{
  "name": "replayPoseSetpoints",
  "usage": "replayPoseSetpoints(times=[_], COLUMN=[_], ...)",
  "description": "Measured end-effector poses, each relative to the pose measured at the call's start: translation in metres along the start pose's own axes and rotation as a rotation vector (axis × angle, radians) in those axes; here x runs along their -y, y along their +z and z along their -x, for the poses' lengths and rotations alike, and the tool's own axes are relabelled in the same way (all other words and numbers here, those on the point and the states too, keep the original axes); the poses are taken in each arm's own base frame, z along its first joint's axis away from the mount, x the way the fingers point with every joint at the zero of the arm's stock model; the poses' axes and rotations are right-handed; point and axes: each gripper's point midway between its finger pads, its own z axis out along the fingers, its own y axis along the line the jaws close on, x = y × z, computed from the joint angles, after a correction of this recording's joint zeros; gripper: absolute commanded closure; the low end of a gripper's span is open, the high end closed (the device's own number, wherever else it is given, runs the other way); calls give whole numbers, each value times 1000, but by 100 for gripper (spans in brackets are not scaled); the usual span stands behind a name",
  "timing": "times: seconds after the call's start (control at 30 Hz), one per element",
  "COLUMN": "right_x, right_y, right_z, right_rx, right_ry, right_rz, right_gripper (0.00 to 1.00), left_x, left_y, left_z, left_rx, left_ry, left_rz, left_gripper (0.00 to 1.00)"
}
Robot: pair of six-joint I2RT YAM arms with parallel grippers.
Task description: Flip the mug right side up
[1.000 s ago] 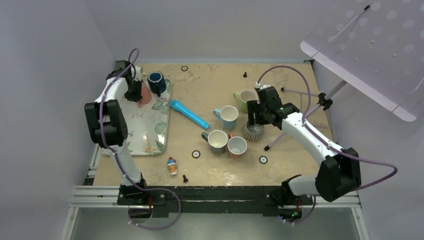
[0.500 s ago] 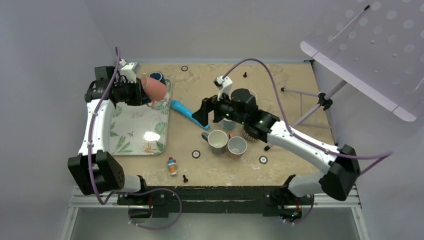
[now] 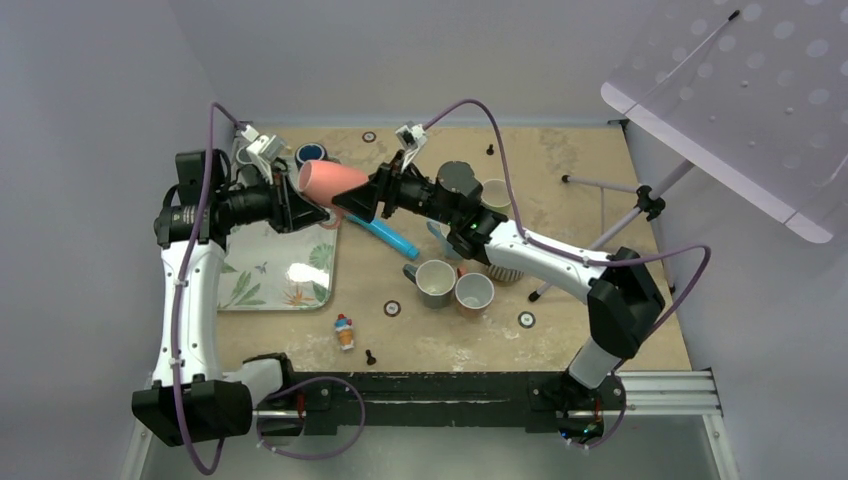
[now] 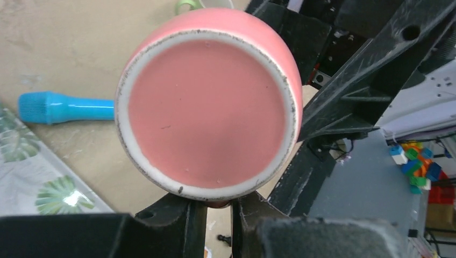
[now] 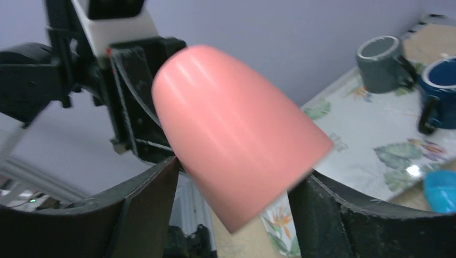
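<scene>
The left gripper (image 4: 218, 208) has its jaws pinched narrow on a pink part at the lower edge of the pink mug (image 4: 207, 113), whose flat base faces that wrist camera. The right gripper (image 5: 236, 177) stands wide, one finger on each side of the mug's body; whether its pads press the mug cannot be told. In the top view the mug hangs sideways in the air, upper left of centre, near the right edge of the tray (image 3: 290, 275). A blue tube (image 3: 388, 235) lies just right of it, and a blue mug (image 3: 310, 154) stands behind.
</scene>
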Motion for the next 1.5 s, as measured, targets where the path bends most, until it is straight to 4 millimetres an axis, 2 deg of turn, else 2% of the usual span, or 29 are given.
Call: replayPoseSetpoints(times=[0.03, 0.07, 0.1, 0.13, 0.17, 0.2, 0.23, 0.27, 0.3, 0.37, 0.5, 0.63, 0.73, 0.83, 0.93, 1.03, 1.13, 1.2, 1.37, 1.5], right_x=[-6, -12, -15, -19, -21, -27, -35, -43, -45, -42, -6, 41, 76, 111, 159, 195, 215, 225, 257, 288], right_y=[4, 7, 9, 11, 12, 11, 9, 6, 5, 5, -6, -36, -69, -118, -192, -260, -308, -327, -348, -359], right_z=[6, 9, 9, 8, 8, 6, 6, 8, 8, 7, 5, 15, 37, 58, 74, 77, 68, 56, 24, 1], right_rx=[16, 21, 21, 16, 15, 5, -5, -6, -8, -9, -41, -105, -155, -210, -279, -364, -459, -529, -681, -756], right_ry=[6, 15, 29, 46, 53, 75, 52, 19, 3, -8, -73, -195, -291, -333, -321, -280, -226, -194, -103, -14], right_rz=[31, 60, 83, 108, 128, 163, 210, 249, 251, 199, -38, -353, -622, -856, -1125, -1357, -1488, -1525, -1536, -1522], right_gripper=[37, 47, 61, 83, 100, 100, 100, 100, 100, 100, 100, 100, 100, 100, 100, 100, 100, 100, 100, 100], left_x=[6, 9, 11, 11, 11, 8, 7, 9, 10, 10, -8, -41, -68, -96, -126, -155, -176, -188, -219, -253], left_y=[0, 1, 0, 0, 0, 0, 0, -1, -1, 2, 2, -2, -6, -6, -3, 0, 3, 5, 6, 13], left_z=[-2, -4, -4, -3, -4, -5, -6, -10, -12, -18, -25, -24, -15, -10, -14, -25, -32, -36, -41, -30], left_rx=[-3, -7, -4, -1, -2, -4, -9, -20, -27, -54, -89, -109, -117, -139, -183, -240, -287, -312, -367, -378], left_ry=[-4, -8, -5, 3, 8, 14, -10, -59, -71, -33, 26, 64, 93, 94, 70, 35, 13, 1, -25, -50], left_rz=[-26, -47, -61, -70, -72, -68, -74, -96, -110, -102, 10, 181, 305, 398, 477, 546, 584, 607, 679, 737], left_gripper=[100, 100, 100, 100, 100, 87, 61, 20, 2, 0, 0, 0, 0, 0, 0, 0, 0, 0, 0, 0])
